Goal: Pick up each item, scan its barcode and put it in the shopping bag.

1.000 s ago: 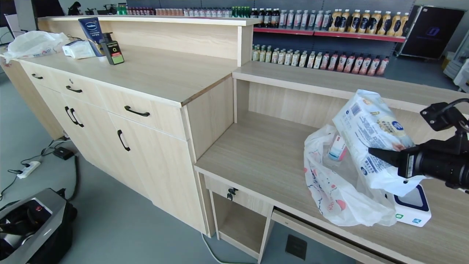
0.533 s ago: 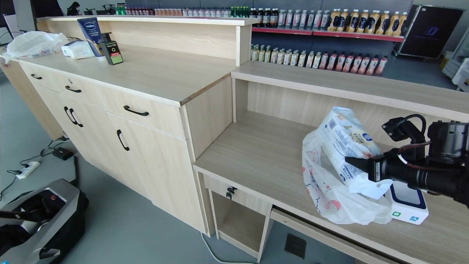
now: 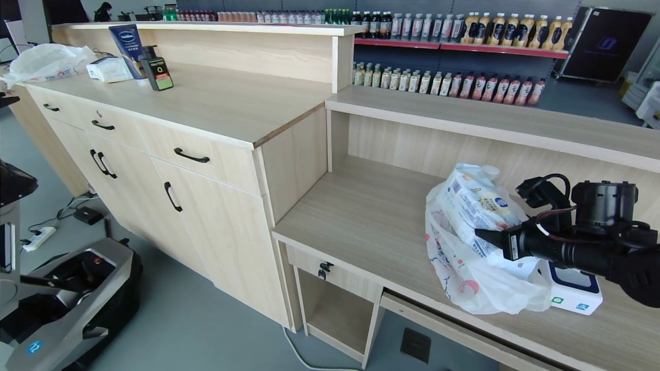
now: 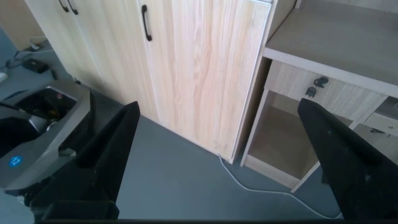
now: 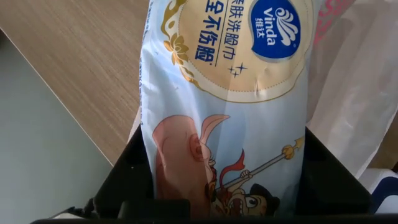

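A pale blue tissue pack with a cartoon print stands tilted inside the white plastic shopping bag on the low wooden counter. My right gripper is shut on the pack's lower end, at the bag's mouth. In the right wrist view the pack sits squeezed between the dark fingers, with bag film beside it. A white and blue scanner box rests just right of the bag. My left gripper hangs open over the grey floor in front of the cabinet doors.
A tall cabinet with drawers rises left of the low counter. On its top lie a white bag, a tissue box, a blue tube and a dark pump bottle. Bottle shelves line the back. Cables and a power strip lie on the floor.
My right gripper has lowered the tissue pack down and to the left into the shopping bag. The left arm has risen into the head view's left edge.
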Robot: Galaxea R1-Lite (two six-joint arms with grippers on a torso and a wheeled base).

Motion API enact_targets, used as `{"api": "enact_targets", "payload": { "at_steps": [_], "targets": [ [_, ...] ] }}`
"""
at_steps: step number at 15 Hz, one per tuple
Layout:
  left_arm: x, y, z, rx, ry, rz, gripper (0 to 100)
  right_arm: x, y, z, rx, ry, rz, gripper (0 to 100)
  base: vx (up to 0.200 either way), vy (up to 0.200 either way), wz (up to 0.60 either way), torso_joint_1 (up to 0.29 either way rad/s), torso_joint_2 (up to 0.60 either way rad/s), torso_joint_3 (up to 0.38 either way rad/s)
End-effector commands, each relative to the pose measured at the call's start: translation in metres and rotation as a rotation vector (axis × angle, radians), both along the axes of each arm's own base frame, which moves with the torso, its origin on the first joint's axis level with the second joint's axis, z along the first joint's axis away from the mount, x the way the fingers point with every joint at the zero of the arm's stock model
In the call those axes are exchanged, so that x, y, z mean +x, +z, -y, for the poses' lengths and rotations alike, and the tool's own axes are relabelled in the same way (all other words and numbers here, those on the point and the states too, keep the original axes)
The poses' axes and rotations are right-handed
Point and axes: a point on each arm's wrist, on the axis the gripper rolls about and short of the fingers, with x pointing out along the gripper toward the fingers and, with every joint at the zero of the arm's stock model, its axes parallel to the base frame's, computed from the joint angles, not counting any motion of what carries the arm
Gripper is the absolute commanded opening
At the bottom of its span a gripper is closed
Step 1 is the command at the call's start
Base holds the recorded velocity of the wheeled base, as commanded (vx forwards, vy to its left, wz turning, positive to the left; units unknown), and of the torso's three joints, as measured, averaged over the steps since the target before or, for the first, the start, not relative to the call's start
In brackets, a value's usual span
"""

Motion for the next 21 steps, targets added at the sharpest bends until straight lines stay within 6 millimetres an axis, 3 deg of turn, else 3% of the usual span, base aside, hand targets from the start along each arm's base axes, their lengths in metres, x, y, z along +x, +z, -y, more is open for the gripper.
{"api": "enact_targets", "payload": {
  "at_steps": [1,16,20,21],
  "targets": [
    [0.000,0.000,0.000,0.000,0.000,0.000,100,0.004,-0.010,0.003,-0.003,-0.008,-0.028,0,0.000,0.000,0.00,0.000,0.00,0.000],
    [0.000,0.000,0.000,0.000,0.000,0.000,100,0.022,-0.056,0.004,-0.052,0.012,-0.088,0,0.000,0.000,0.00,0.000,0.00,0.000],
    [0.000,0.000,0.000,0.000,0.000,0.000,100,0.024,-0.057,0.004,-0.052,0.012,-0.078,0,0.000,0.000,0.00,0.000,0.00,0.000],
    [0.000,0.000,0.000,0.000,0.000,0.000,100,0.024,-0.057,0.004,-0.052,0.012,-0.076,100,0.000,0.000,0.00,0.000,0.00,0.000]
  ]
}}
